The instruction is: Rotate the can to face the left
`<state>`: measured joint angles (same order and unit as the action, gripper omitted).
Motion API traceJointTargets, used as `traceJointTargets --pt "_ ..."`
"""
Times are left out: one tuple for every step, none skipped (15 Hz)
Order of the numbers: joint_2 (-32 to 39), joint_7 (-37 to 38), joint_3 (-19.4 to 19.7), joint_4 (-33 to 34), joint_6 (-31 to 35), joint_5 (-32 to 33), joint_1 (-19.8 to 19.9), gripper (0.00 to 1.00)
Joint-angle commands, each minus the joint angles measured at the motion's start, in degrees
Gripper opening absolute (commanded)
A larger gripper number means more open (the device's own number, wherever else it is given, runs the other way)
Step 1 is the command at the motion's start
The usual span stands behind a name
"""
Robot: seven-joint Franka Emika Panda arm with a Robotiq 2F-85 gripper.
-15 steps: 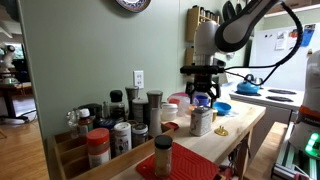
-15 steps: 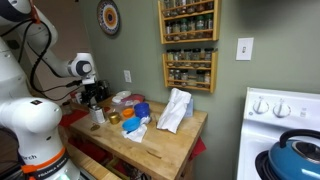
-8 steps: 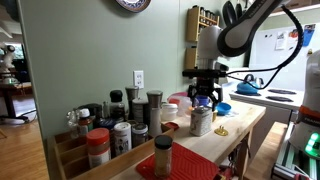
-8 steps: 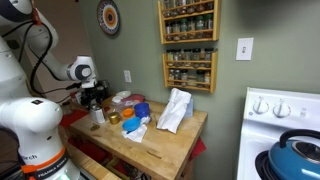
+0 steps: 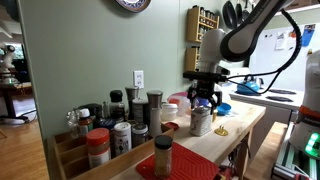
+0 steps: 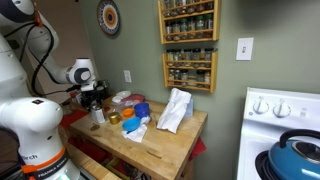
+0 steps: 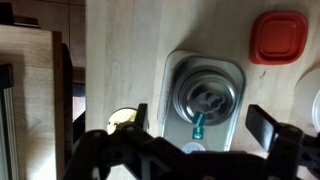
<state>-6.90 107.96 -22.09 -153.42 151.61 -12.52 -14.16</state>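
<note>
The can [image 5: 201, 122] stands upright on the wooden table [image 5: 243, 124], near the end of its top, with the rows of spice jars [image 5: 122, 130] to one side of it and a blue bowl [image 5: 222, 108] behind it. The gripper [image 5: 203, 98] hangs straight above the can, pointing down, and in both exterior views its tips reach down to the can's top. In the wrist view the can [image 7: 205, 95] is seen from above as a round, ribbed metal top inside a rounded grey outline, with a small teal mark near its edge. The gripper [image 7: 200, 118] has its jaws spread wide: the two dark fingers [image 7: 141, 117] sit one to each side of the can, clear of it, holding nothing. A red lid [image 7: 278, 37] lies on the wood near the can, and a small yellow thing [image 7: 122, 117] shows just beside one finger. In an exterior view the can [image 6: 97, 115] stands at the table's end nearest the arm, under the gripper [image 6: 96, 100], well apart from the white cloth [image 6: 175, 110].
</note>
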Motion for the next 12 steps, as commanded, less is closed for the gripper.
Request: traceJointTargets --pt "0.84 2.32 0.47 -1.32 2.83 0.22 -1.02 1.00" --pt "1.02 2.44 0.52 -1.34 3.03 0.09 -1.06 1.00" --pt "1.19 2.73 0.56 -1.35 3.25 0.03 -1.09 1.00" --pt "1.35 3.05 0.58 -1.37 3.51 0.06 -1.10 1.00" --pt "1.53 3.14 0.60 -1.32 3.69 -0.05 -1.18 1.00" --pt "1.73 3.25 0.64 -1.25 3.81 -0.15 -1.21 0.99" --pt "1.86 3.37 0.66 -1.24 3.99 -0.06 -1.22 0.80" --pt "1.99 3.47 0.68 -1.21 4.12 -0.04 -1.24 0.74" --pt "2.14 3.74 0.66 -1.20 4.32 0.22 -1.20 0.70" --pt "2.24 4.07 0.69 -1.19 4.26 0.46 -1.12 0.60" --pt "2.40 3.89 0.78 -1.15 4.38 0.09 -1.20 0.53" --pt "2.46 3.99 0.84 -1.14 4.41 0.15 -1.19 0.45"
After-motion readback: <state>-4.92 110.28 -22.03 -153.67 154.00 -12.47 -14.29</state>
